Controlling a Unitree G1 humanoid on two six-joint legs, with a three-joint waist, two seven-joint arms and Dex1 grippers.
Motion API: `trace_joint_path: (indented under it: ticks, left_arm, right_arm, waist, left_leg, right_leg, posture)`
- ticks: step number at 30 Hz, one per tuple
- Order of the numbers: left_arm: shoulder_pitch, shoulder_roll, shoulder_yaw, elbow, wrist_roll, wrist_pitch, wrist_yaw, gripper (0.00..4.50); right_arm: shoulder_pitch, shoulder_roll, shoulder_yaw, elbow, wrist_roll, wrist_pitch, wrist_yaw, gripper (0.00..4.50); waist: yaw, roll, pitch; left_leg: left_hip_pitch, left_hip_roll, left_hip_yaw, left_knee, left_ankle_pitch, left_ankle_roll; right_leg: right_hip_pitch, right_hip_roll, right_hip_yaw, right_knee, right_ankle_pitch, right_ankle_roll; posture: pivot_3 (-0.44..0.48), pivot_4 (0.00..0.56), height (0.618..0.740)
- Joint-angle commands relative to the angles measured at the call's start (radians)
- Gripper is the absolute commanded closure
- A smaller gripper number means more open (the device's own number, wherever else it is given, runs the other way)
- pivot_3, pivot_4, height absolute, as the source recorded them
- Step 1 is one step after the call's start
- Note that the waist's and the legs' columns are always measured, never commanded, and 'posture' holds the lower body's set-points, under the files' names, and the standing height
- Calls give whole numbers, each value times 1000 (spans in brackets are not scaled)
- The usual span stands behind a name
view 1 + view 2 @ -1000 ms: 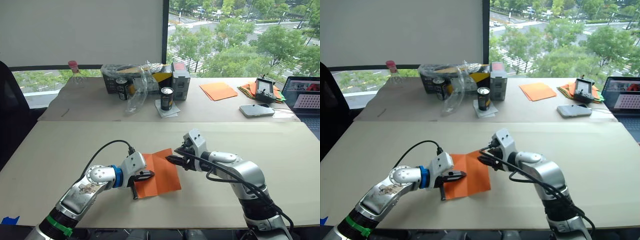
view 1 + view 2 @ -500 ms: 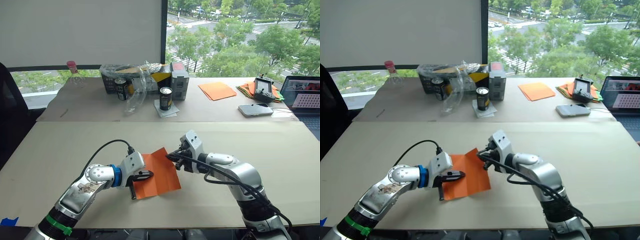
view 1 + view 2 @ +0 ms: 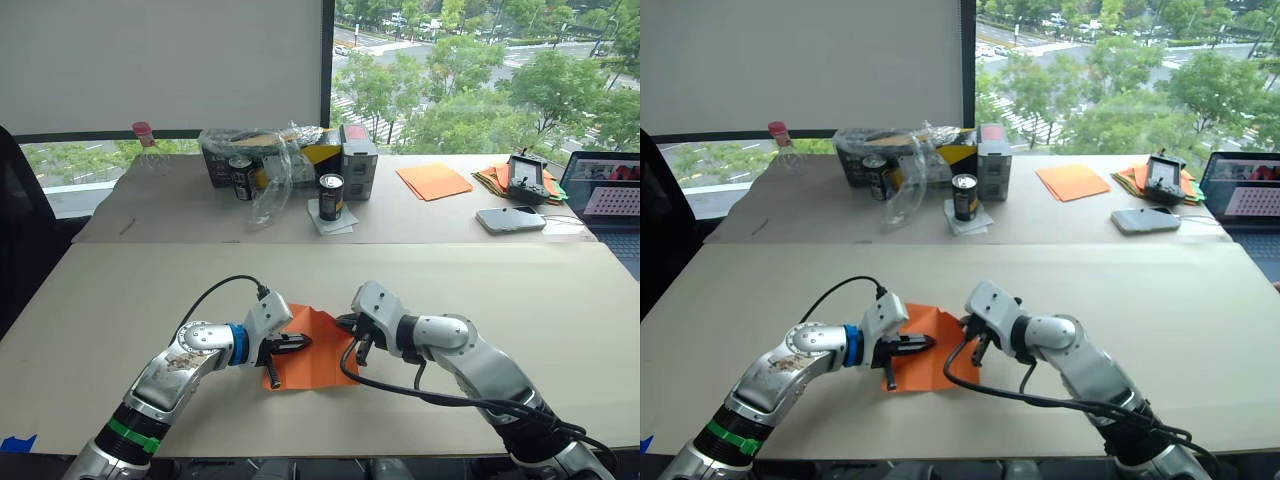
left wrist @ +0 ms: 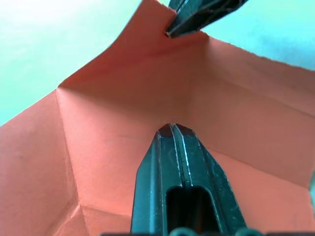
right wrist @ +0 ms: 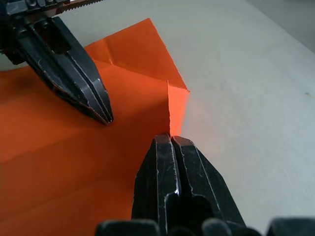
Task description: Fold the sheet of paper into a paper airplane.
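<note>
The sheet of paper point(image 3: 318, 364) is bright orange with crease lines and lies on the near table between my two arms. My left gripper point(image 3: 304, 342) is shut, and its tips point(image 4: 172, 128) press down on the middle of the sheet. My right gripper point(image 3: 347, 323) is shut on the sheet's far right corner. In the right wrist view that corner point(image 5: 177, 105) stands up from the table just beyond my right gripper point(image 5: 170, 137). The two grippers' tips are a short way apart over the paper. No finished paper airplane shape is visible.
The back table holds two cans point(image 3: 333, 196), a crumpled plastic bag point(image 3: 275, 175), boxes, a bottle point(image 3: 148, 142), smooth orange sheets point(image 3: 435, 181), a multicoloured paper pile point(image 3: 497, 178), a phone point(image 3: 512, 220) and a laptop point(image 3: 608, 190). Bare tabletop surrounds the sheet.
My right gripper has shut on the sheet's far corner. My left gripper stays shut on the paper.
</note>
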Motion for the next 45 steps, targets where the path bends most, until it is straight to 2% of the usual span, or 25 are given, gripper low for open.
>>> trace_joint_path:
  ticks: [1,9,16,23,30,33,41,45]
  left_arm:
    - [-19,-10,35,-24,-35,40,-4,4500]
    - [-10,-20,83,-54,-63,93,27,4500]
    - [-74,-109,167,-32,-130,164,100,4500]
    - [-111,-163,59,68,-51,79,92,4500]
    - [-114,-154,-48,183,59,-10,54,4500]
    - [-118,-152,-55,225,76,-30,40,4500]
    - [-147,-180,-70,297,85,-75,0,4500]
    - [-155,-196,-82,332,98,-105,-17,4500]
  right_arm:
    - [11,-23,50,-4,-78,-85,11,4461]
    - [41,-53,86,59,-180,-169,36,4461]
    - [45,-34,86,67,-199,-172,38,4461]
    - [43,-36,75,70,-219,-172,49,4461]
    - [60,-52,67,40,-241,-161,45,4461]
    - [82,-66,43,2,-218,-130,70,3621]
    - [138,-118,-69,-178,-179,-43,97,835]
    - [135,-76,-135,-210,-140,21,66,835]
  waist:
    - [0,0,0]
    - [3,0,0]
    - [2,0,0]
    - [2,0,0]
    - [5,0,0]
    - [11,0,-1]
    - [16,-1,-1]
    - [17,-1,-2]
  left_leg:
    - [0,0,0,0,0,0]
    - [0,0,0,0,0,0]
    - [0,0,0,1,0,-1]
    - [2,0,0,1,0,-1]
    - [2,0,-1,1,0,-1]
    - [2,-1,-1,1,0,-1]
    - [10,0,-1,0,0,1]
    - [11,0,-2,0,0,1]
  right_leg:
    - [0,0,0,0,0,0]
    - [0,0,0,0,0,0]
    - [1,0,0,0,0,0]
    - [2,0,0,0,0,0]
    - [2,0,0,0,0,0]
    - [3,0,0,0,0,0]
    - [13,0,-1,-2,-1,1]
    - [14,0,-1,-2,-1,1]
  posture:
    - [0,150,670]
    - [0,150,670]
    - [0,150,670]
    - [0,150,670]
    - [0,150,670]
    - [0,150,670]
    - [0,150,670]
    - [0,150,670]
